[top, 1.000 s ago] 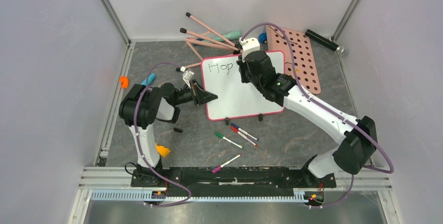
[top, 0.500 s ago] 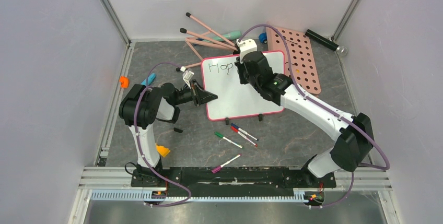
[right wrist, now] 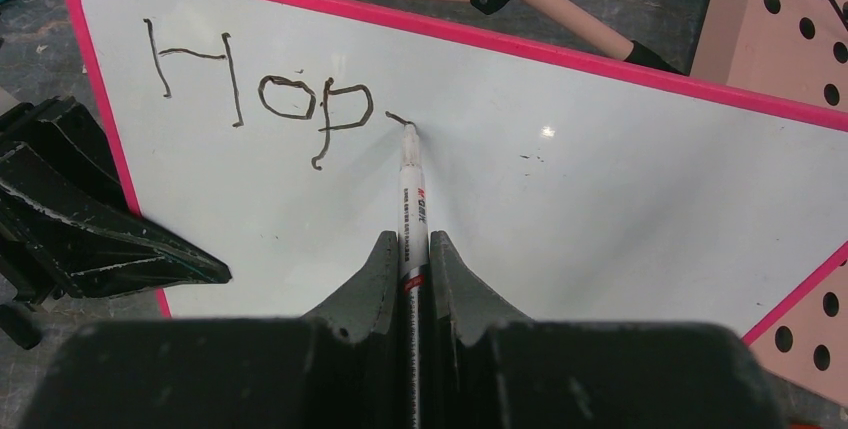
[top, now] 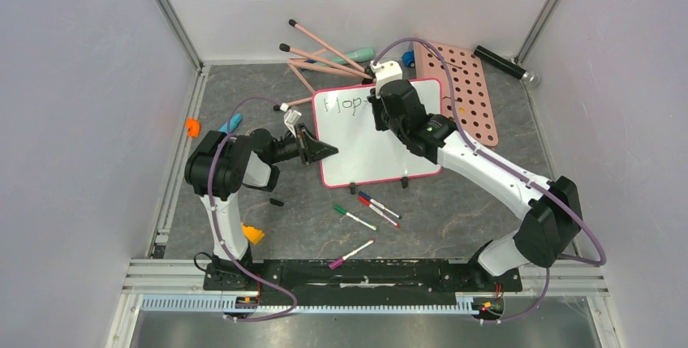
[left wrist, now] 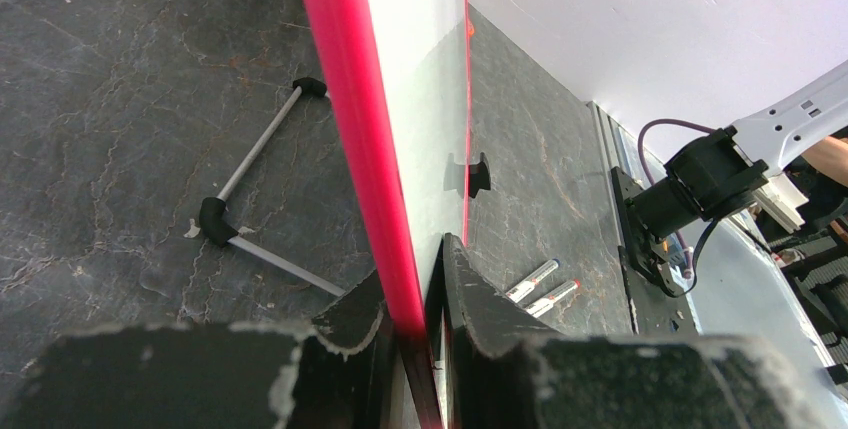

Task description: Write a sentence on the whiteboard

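Observation:
The whiteboard [top: 373,141], glossy white with a pink-red rim, lies in the middle of the table; it also shows in the right wrist view [right wrist: 600,179] and edge-on in the left wrist view [left wrist: 350,99]. The sentence [right wrist: 265,99] reads "Hop" plus a short new stroke. My right gripper [right wrist: 412,244] is shut on a white marker [right wrist: 413,199], whose tip touches the board just right of the "p"; from above this gripper [top: 383,111] sits over the board's top. My left gripper [left wrist: 410,294] is shut on the board's left rim, also seen from above [top: 320,150].
Several loose markers [top: 369,210] lie in front of the board. A pink panel with round holes [top: 466,88] lies at the right, pink rods [top: 320,56] behind the board, a black cylinder [top: 503,64] at the far right, and orange pieces [top: 192,126] at the left.
The right gripper has shifted slightly right along the top line, and a short stroke has appeared after "Hop". The left arm has not moved.

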`<state>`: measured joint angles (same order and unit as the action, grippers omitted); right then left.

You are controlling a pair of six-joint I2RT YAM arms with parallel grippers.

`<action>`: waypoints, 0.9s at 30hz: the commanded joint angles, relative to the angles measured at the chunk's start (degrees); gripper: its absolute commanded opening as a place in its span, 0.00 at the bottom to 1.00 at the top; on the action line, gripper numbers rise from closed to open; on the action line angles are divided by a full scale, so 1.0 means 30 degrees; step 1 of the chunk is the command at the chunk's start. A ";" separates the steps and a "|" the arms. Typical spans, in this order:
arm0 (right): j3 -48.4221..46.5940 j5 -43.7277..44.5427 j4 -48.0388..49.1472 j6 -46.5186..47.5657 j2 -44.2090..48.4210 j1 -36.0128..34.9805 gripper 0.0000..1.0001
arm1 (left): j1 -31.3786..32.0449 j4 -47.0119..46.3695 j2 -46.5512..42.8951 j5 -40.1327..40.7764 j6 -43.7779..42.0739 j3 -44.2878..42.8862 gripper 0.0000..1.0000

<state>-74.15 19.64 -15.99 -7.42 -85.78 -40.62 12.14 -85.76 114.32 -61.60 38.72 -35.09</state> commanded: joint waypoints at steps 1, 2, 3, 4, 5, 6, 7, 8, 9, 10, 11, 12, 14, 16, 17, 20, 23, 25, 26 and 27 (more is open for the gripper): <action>0.0250 0.0830 -0.0183 0.0141 0.0331 0.0298 0.00 | 0.0201 -0.1151 -0.0089 -0.0220 -0.2019 -0.0302 0.03; 0.0239 0.0831 -0.0199 0.0149 0.0303 0.0318 0.00 | 0.0201 -0.1151 -0.0073 -0.0205 -0.2028 -0.0302 0.03; 0.0200 0.0810 -0.0195 0.0125 0.0312 0.0327 0.00 | 0.0201 -0.1147 -0.0084 -0.0206 -0.2023 -0.0312 0.03; 0.0159 0.0814 -0.0193 0.0182 0.0276 0.0327 0.00 | 0.0201 -0.1151 -0.0080 -0.0208 -0.1983 -0.0327 0.03; 0.0133 0.0817 -0.0192 0.0165 0.0247 0.0329 0.00 | 0.0201 -0.1151 -0.0080 -0.0208 -0.2007 -0.0337 0.03; 0.0056 0.0828 -0.0189 0.0181 0.0183 0.0351 0.00 | 0.0201 -0.1151 -0.0082 -0.0222 -0.2006 -0.0335 0.03; -0.0008 0.0824 -0.0185 0.0188 0.0139 0.0357 0.00 | 0.0201 -0.1152 -0.0081 -0.0211 -0.2002 -0.0339 0.03; -0.0108 0.0844 -0.0185 0.0194 0.0073 0.0357 0.00 | 0.0201 -0.1151 -0.0066 -0.0226 -0.2022 -0.0315 0.03; -0.0172 0.0840 -0.0184 0.0193 0.0021 0.0357 0.00 | 0.0201 -0.1151 -0.0065 -0.0216 -0.2016 -0.0299 0.03; -0.0226 0.0844 -0.0180 0.0188 -0.0023 0.0378 0.00 | 0.0201 -0.1151 -0.0065 -0.0216 -0.2037 -0.0297 0.03; -0.0294 0.0855 -0.0191 0.0215 -0.0075 0.0386 0.00 | 0.0201 -0.1151 -0.0094 -0.0211 -0.2033 -0.0294 0.03; -0.0330 0.0897 -0.0189 0.0219 -0.0118 0.0382 0.00 | 0.0201 -0.1151 -0.0080 -0.0208 -0.2013 -0.0297 0.03; -0.0457 0.0993 -0.0189 0.0220 -0.0192 0.0415 0.00 | 0.0201 -0.1151 -0.0103 -0.0209 -0.2024 -0.0307 0.03; -0.0550 0.1002 -0.0174 0.0222 -0.0264 0.0443 0.00 | 0.0201 -0.1151 -0.0110 -0.0219 -0.2015 -0.0291 0.03; -0.0616 0.0981 -0.0150 0.0244 -0.0312 0.0445 0.00 | 0.0201 -0.1151 -0.0110 -0.0208 -0.2035 -0.0297 0.03; -0.0850 0.0923 -0.0117 0.0218 -0.0460 0.0462 0.00 | 0.0201 -0.1151 -0.0096 -0.0223 -0.2037 -0.0296 0.03; -0.0999 0.0816 -0.0008 0.0311 -0.0553 0.0441 0.00 | 0.0201 -0.1151 -0.0082 -0.0222 -0.2032 -0.0313 0.03; -0.1062 0.0720 0.0083 0.0350 -0.0575 0.0445 0.00 | 0.0201 -0.1151 -0.0096 -0.0211 -0.2037 -0.0312 0.03; -0.1108 0.0743 0.0112 0.0370 -0.0608 0.0460 0.00 | 0.0201 -0.1151 -0.0096 -0.0210 -0.2033 -0.0310 0.03; -0.1123 0.0742 0.0153 0.0350 -0.0611 0.0445 0.00 | 0.0201 -0.1151 -0.0081 -0.0212 -0.2035 -0.0298 0.03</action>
<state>-75.00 20.01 -16.49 -7.35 -86.35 -40.23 12.14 -85.71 114.32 -61.60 38.74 -35.09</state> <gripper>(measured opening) 0.113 0.217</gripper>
